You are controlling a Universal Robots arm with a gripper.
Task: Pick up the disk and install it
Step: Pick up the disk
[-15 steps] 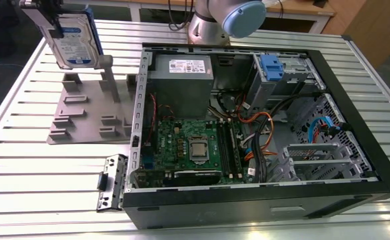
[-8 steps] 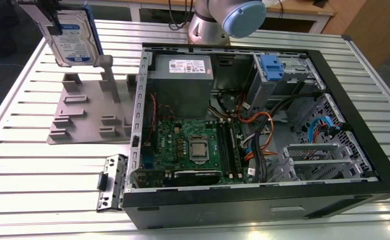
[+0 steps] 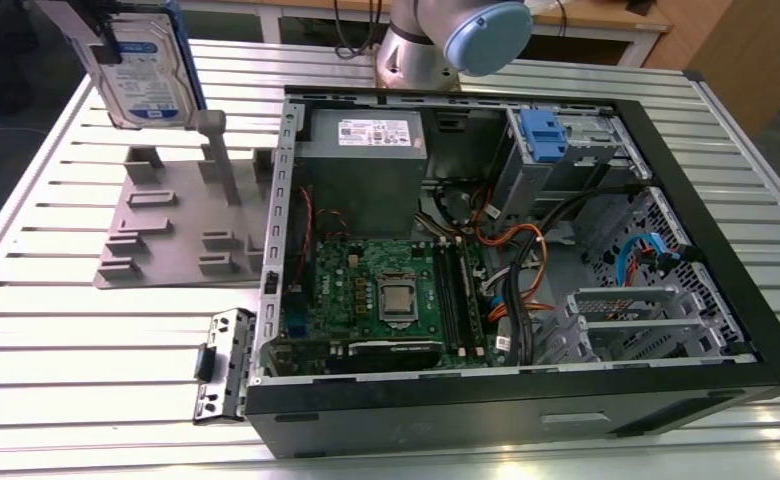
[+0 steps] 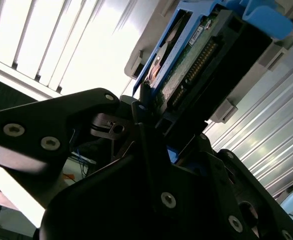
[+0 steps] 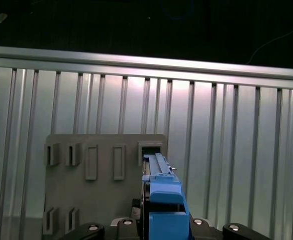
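I see one slatted metal table (image 3: pixel 43 230), and it carries everything else. On it lies one open computer case (image 3: pixel 497 415), the biggest thing there, towards the exterior view's right. Behind the case stands the base of my one arm (image 3: pixel 437 40).

On the exterior view's left, just beside the case, sits one grey holder (image 3: pixel 163 230) with several slots and upright posts. In the first wrist view the same holder (image 5: pixel 101 190) is below me as a flat grey plate on the table slats.

Inside the case I count one grey power supply box (image 3: pixel 363 170) with a white sticker, one green motherboard (image 3: pixel 363 280) next to it, and one blue latch (image 3: pixel 540 135) with a metal cage in the far corner. Some orange and blue cables run between them.

There is one disk (image 3: pixel 143 70). It is up in the air above the grey holder, at the exterior view's upper left, well apart from the case and not touching the posts. Its white-and-blue label faces the exterior camera, and a blue rail runs along its side.

My gripper (image 4: pixel 151 112) is closed on this disk (image 4: pixel 186 60); in the second wrist view the dark fingers (image 4: pixel 141 102) press against its end.

One small metal bracket (image 3: pixel 223 365) lies on the table at the near corner of the case.
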